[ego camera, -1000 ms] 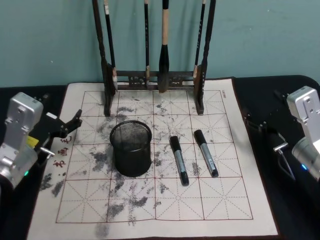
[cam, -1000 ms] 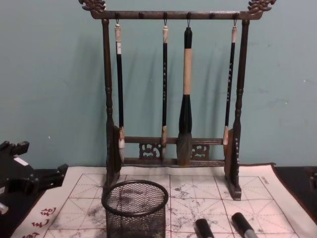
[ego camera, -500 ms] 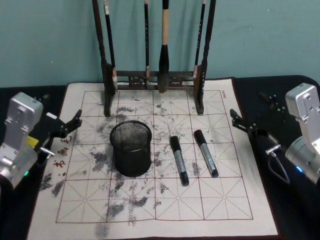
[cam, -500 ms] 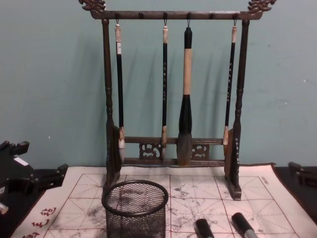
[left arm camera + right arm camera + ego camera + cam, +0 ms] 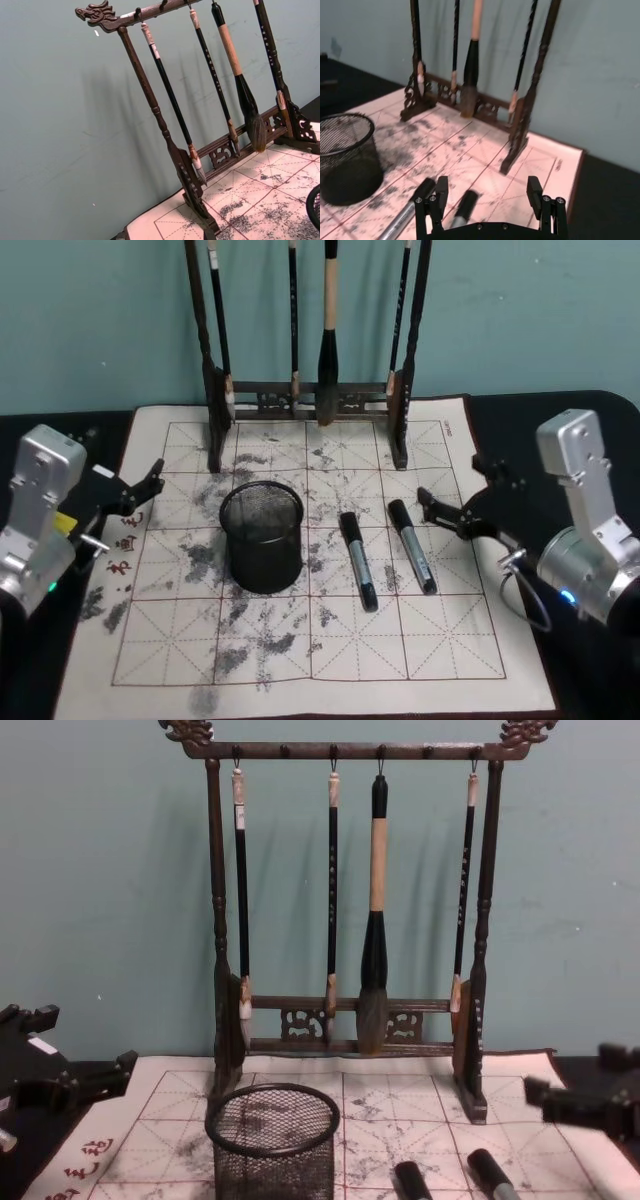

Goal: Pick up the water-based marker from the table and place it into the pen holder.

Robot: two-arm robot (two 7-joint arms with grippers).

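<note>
Two black-capped, grey-barrelled markers lie side by side on the white mat (image 5: 450,640): the left marker (image 5: 357,560) (image 5: 405,216) and the right marker (image 5: 412,545) (image 5: 465,205). Their caps show in the chest view (image 5: 412,1180) (image 5: 488,1170). The black mesh pen holder (image 5: 262,537) (image 5: 272,1140) (image 5: 345,160) stands upright to their left. My right gripper (image 5: 458,490) (image 5: 487,192) (image 5: 580,1080) hovers open over the mat's right part, just right of the right marker, holding nothing. My left gripper (image 5: 140,490) (image 5: 75,1045) rests open at the mat's left edge.
A tall dark wooden brush rack (image 5: 310,400) (image 5: 350,970) (image 5: 190,165) with several hanging brushes stands at the back of the mat, behind the pen holder and the markers. The front half of the mat is bare. Dark table top (image 5: 590,410) surrounds the mat.
My right gripper has swung in from the right table edge to over the mat beside the right marker. The left arm, markers and pen holder have not moved.
</note>
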